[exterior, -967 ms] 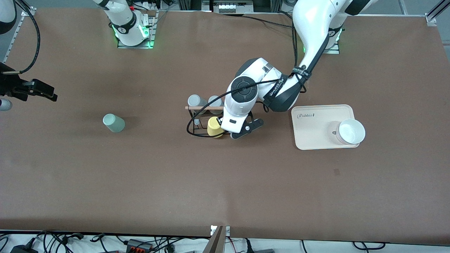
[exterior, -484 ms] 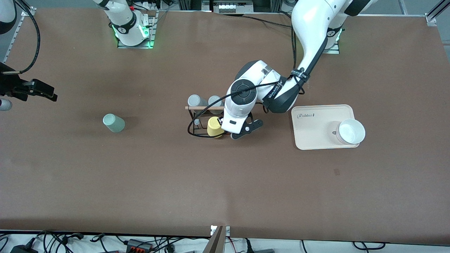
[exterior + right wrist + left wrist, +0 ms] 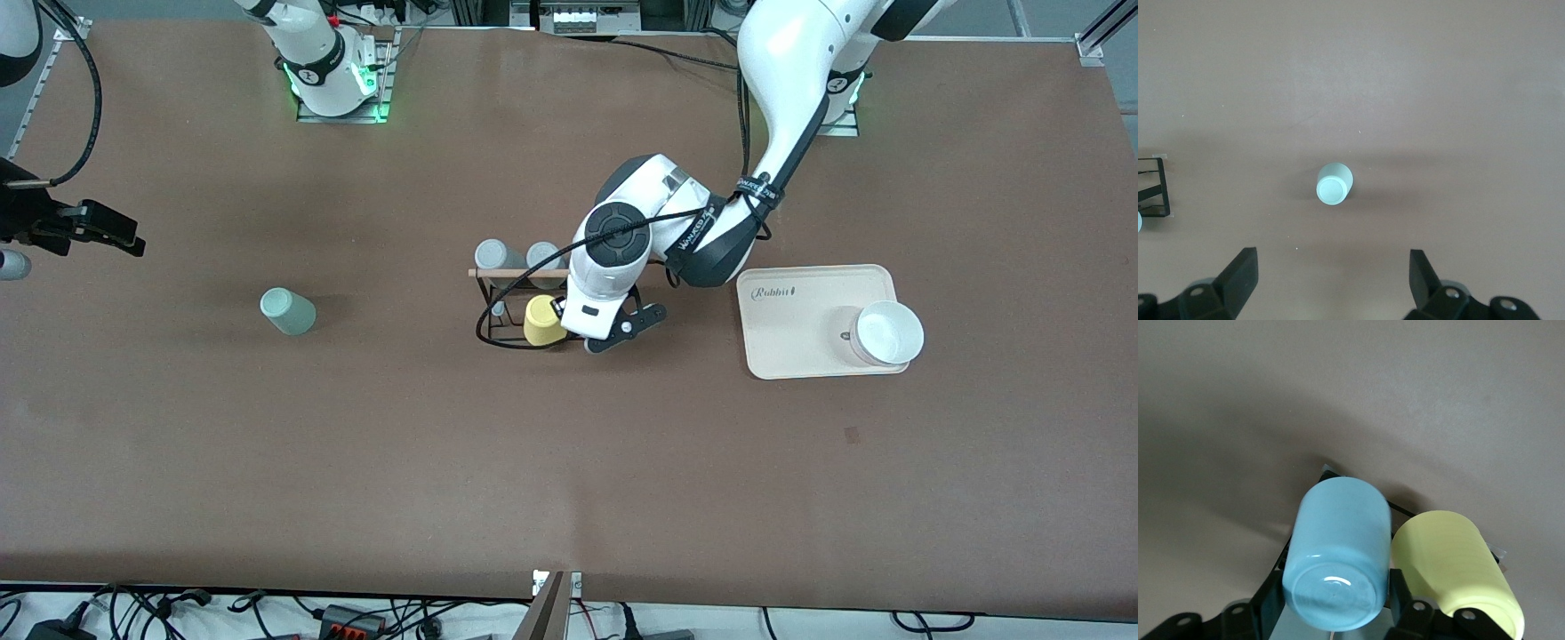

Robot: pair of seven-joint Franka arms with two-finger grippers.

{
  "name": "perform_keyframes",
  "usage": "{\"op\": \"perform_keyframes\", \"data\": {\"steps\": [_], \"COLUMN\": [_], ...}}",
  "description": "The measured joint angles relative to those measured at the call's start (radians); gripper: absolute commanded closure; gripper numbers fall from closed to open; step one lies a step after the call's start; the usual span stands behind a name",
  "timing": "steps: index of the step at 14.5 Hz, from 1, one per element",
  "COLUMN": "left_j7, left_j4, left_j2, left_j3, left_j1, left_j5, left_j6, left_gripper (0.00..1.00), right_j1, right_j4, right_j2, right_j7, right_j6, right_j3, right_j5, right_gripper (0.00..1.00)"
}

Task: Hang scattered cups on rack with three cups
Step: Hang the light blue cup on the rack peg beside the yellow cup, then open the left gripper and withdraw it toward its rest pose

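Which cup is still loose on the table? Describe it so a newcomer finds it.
Start at the black wire rack mid-table and look toward the right arm's end. A lone mint green cup stands there upside down on bare table. The yellow cup and grey cups are all at the rack.

The pale mint green handleless tapered cup (image 3: 287, 311) stands alone on the brown table, base up, well apart from the rack and toward the right arm's end of the table. The light blue handleless tapered cup (image 3: 1337, 563) sits upside down on the small black wire-frame rack (image 3: 498, 307), its base up, just beside a yellow cup (image 3: 543, 321). The rack, with a light wooden rod (image 3: 511, 273) across its top, stands upright near the table's middle.
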Motion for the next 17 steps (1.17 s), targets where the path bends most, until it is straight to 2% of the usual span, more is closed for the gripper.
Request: {"op": "perform_keyframes", "data": {"steps": [7,9,15,17], "left_j7": [0.001,0.014,0.260,0.334], "left_j4": [0.006,0.007,0.007,0.007], "left_j2": [-0.088,-0.123,-0.245,-0.277], "left_j3": [0.002,0.004,0.010,0.014], "left_j1": [0.049,0.084,0.275,0.319], "left_j5": [0.000,0.000,0.002,0.038], "left_j6": [-0.069,-0.106,-0.284,-0.322], "left_gripper": [0.15,0.09,0.01,0.01], "right_j1": [0.000,0.000,0.001,0.002], "right_j4": [-0.001,-0.002,-0.007,-0.008], "right_j2": [0.000,0.001,0.016,0.031], "right_j7": [0.000,0.000,0.000,0.000], "right_j6": [0.000,0.000,0.003,0.003], "right_j3": [0.000,0.000,0.004,0.009], "right_j5": [0.000,0.000,0.000,0.000], "right_gripper": [0.00,0.00,0.00,0.00]}}
